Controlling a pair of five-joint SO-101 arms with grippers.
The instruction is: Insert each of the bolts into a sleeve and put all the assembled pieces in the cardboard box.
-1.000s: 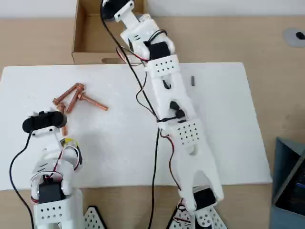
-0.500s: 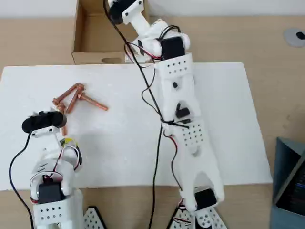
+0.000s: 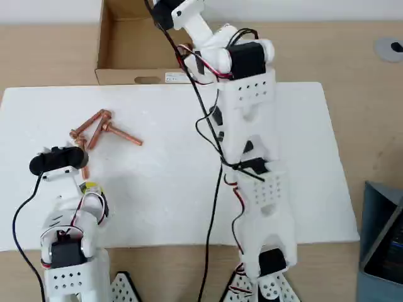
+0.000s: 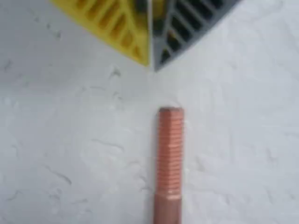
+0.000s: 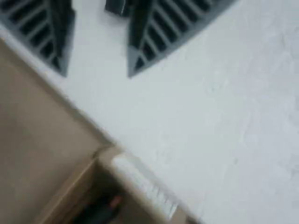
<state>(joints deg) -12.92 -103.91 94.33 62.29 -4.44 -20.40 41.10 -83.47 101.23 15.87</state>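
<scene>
Reaching farther toward 3 o'clock than a second before, the right arm [image 3: 252, 126] had swung its elbow out toward 1 o'clock and carried its wrist toward the right side of the cardboard box [image 3: 126, 77]. The left arm [image 3: 69, 251] and the bolts [image 3: 101, 129] had not shifted.

In the right wrist view, the right claw [image 5: 98, 70] stood open, with white surface showing between its two tips and nothing gripped there. A small dark shape by one finger's root was too unclear to name. The box's rim [image 5: 140, 179] lay close by, and a blurred reddish bit showed inside it.

The left claw [image 4: 150, 63] sat at 8 o'clock on the surface [image 3: 164, 201], its yellow and grey tips pressed together on nothing. One bolt [image 4: 169, 158] lay flat just off those tips but apart from them. Its threaded end faced them, and its long axis ran in line with the claw's own reach, roughly 12 to 6 in the high view. The other bolts lay heaped at 10 o'clock, a little beyond it.

The left arm was by far the nearer to that bolt. In my judgement a pick would turn on this alignment: the claw would have to open and close across the shaft, not meet it end-on. No loose sleeve could be made out.
</scene>
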